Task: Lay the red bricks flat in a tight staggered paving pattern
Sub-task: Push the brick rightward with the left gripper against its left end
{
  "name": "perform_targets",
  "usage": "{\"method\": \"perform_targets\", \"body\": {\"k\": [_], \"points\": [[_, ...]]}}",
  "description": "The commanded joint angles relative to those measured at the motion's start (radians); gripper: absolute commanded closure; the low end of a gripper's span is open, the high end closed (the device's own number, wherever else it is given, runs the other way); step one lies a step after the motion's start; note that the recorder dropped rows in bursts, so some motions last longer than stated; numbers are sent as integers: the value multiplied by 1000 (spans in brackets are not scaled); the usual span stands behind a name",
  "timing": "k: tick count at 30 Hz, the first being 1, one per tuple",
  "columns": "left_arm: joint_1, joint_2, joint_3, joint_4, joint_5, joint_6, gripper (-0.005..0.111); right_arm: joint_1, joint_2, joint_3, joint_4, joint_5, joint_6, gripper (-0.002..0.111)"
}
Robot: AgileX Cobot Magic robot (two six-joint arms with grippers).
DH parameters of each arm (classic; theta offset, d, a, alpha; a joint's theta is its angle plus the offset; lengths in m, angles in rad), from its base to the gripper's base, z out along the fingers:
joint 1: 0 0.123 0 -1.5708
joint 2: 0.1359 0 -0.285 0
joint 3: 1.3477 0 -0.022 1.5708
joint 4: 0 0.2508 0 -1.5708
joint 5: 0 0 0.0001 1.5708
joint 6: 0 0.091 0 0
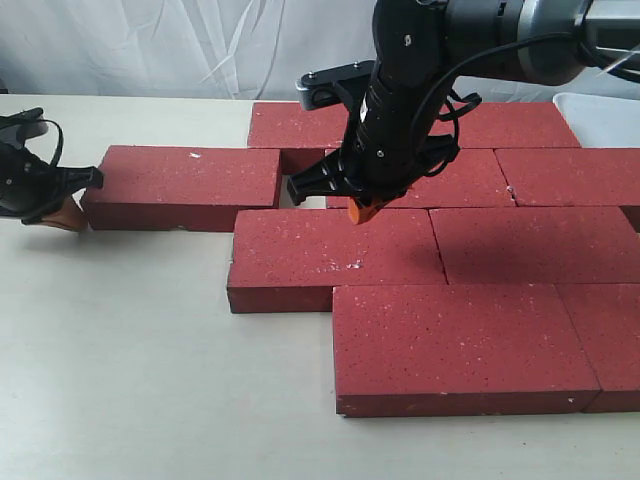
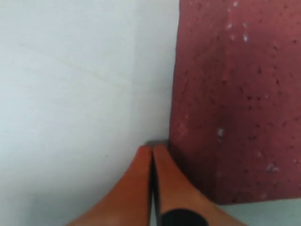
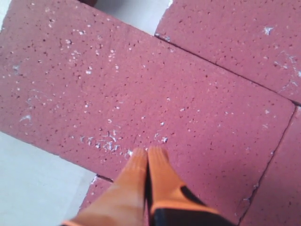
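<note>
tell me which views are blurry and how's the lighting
left wrist view: loose brick and left gripper both soft; right wrist view: paved brick crisp, right gripper slightly soft; exterior view: even light, faint shadows, no glare

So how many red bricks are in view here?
9 red bricks. Back row two; second row three, the leftmost set off by a gap; third row two; front row two. The right arm may hide more.
</note>
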Motion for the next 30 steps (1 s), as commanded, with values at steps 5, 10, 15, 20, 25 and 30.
{"method": "perform_targets", "body": {"k": [5, 10, 15, 20, 25, 30], "points": [[10, -4, 2, -2, -160, 24, 107, -3, -11, 5, 0, 3, -4, 109], [10, 28, 2, -95, -186, 62, 107, -3, -11, 5, 0, 1, -4, 109], [10, 30, 2, -264, -165, 245, 107, -3, -11, 5, 0, 1, -4, 109], [10, 30, 2, -340, -111, 358, 107, -3, -11, 5, 0, -1, -4, 109], [10, 30, 2, -340, -49, 386, 107, -3, -11, 5, 0, -1, -4, 109], [10, 30, 2, -340, -35, 386, 107, -3, -11, 5, 5, -1, -4, 109]]}}
